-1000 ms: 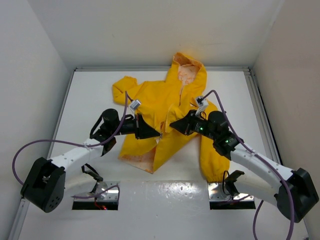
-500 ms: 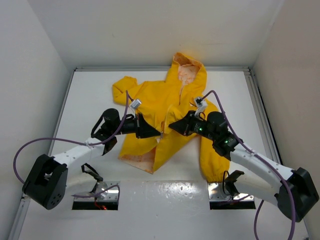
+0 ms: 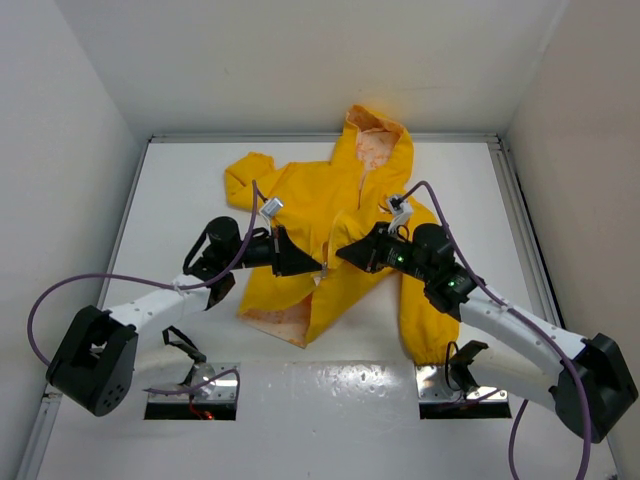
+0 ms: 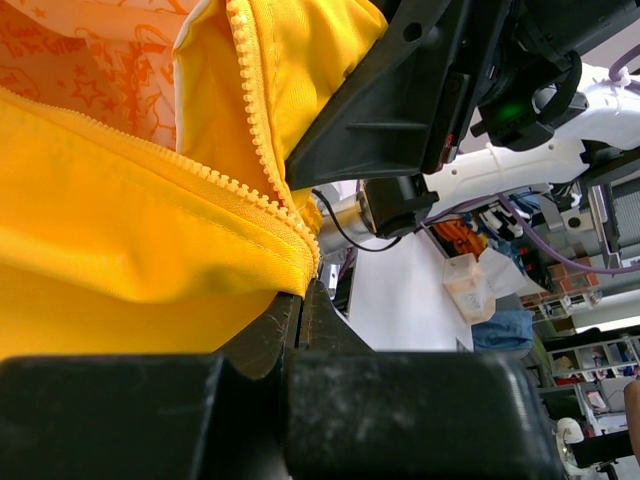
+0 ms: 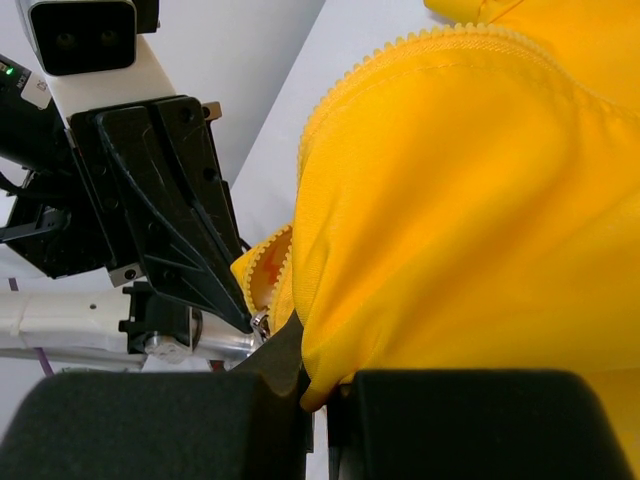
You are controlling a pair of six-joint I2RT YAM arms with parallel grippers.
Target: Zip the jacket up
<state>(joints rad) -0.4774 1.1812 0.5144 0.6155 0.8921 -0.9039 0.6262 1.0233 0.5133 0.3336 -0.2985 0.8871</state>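
The yellow hooded jacket lies on the white table, front unzipped and open, hood towards the back wall. My left gripper is shut on the jacket's left front edge by the zipper teeth; the patterned lining shows above. My right gripper is shut on the right front panel, with a silver zipper slider beside my left gripper's fingertip. The two grippers face each other, almost touching, over the jacket's middle.
White walls close in the table on three sides. Two metal base plates sit at the near edge. Purple cables loop from both arms. The jacket's right sleeve hangs towards the near right.
Both grippers have crept slightly towards each other with the jacket edges still held. Little else moved.
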